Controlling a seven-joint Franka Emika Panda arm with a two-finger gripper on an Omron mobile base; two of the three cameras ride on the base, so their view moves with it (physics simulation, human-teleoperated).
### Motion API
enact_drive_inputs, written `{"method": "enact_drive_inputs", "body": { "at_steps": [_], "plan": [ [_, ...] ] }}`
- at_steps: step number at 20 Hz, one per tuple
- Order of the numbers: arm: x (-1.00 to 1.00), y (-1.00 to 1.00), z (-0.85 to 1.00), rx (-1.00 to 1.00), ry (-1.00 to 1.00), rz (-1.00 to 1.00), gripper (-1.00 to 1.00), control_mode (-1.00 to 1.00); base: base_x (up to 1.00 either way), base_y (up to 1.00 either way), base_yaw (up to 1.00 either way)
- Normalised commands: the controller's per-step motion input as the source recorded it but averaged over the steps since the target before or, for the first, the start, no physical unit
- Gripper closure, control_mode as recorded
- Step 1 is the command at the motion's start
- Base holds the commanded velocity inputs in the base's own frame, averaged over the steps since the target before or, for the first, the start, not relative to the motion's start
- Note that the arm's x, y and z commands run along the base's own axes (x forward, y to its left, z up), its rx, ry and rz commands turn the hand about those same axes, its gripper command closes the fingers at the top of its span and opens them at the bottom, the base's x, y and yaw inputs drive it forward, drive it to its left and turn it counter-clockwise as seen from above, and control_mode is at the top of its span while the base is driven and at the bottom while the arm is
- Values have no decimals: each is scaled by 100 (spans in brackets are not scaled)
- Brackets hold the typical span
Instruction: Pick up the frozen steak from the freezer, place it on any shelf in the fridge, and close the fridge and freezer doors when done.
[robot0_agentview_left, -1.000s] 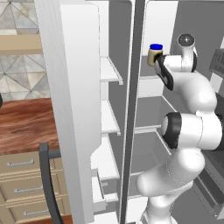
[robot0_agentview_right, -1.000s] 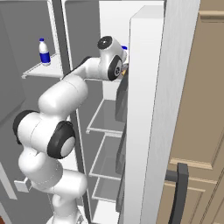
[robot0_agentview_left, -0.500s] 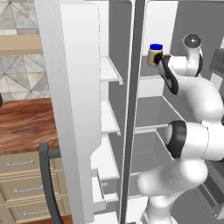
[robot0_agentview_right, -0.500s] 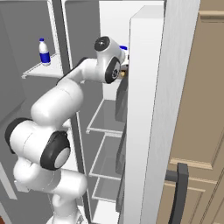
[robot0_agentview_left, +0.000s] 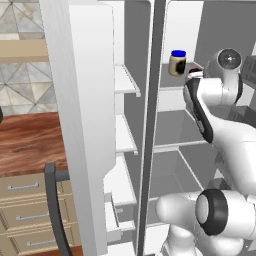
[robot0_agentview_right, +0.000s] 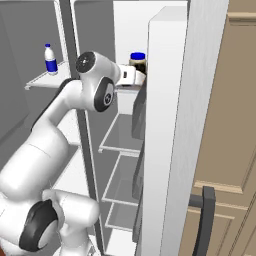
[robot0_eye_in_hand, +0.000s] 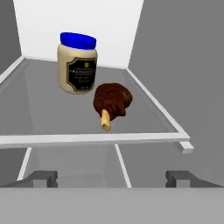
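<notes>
The frozen steak (robot0_eye_in_hand: 112, 102), a brown chunk of meat with a pale bone end, lies on a glass fridge shelf (robot0_eye_in_hand: 52, 127) just right of a blue-lidded jar (robot0_eye_in_hand: 78, 63). My gripper (robot0_eye_in_hand: 111, 177) is open, and its two fingertips (robot0_eye_in_hand: 41, 177) stand wide apart in front of the shelf's edge, clear of the steak. From the base views the hand (robot0_agentview_left: 194, 76) sits at the mouth of the top shelf beside the jar (robot0_agentview_left: 177, 62), with nothing between its fingers. In the right base view the hand (robot0_agentview_right: 131, 77) is partly hidden behind the open door.
Both doors stand open: one white door (robot0_agentview_left: 75, 125) at the left, the other (robot0_agentview_right: 170, 150) at the right. A small blue-capped bottle (robot0_agentview_right: 50, 59) stands on a shelf in the left compartment. Lower glass shelves (robot0_agentview_left: 172, 145) are bare. Wooden drawers (robot0_agentview_left: 25, 200) sit at the left.
The arm's upper links have swung down, while the hand has stayed at the top shelf by the jar.
</notes>
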Motion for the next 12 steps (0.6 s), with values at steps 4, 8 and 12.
{"method": "enact_drive_inputs", "body": {
  "at_steps": [4,8,12],
  "plan": [
    [-100,46,3,4,0,0,-100,-100,0,0,0],
    [-100,51,4,5,2,0,-100,-100,0,0,0],
    [-100,40,23,2,11,4,-100,-100,0,0,0]
  ]
}}
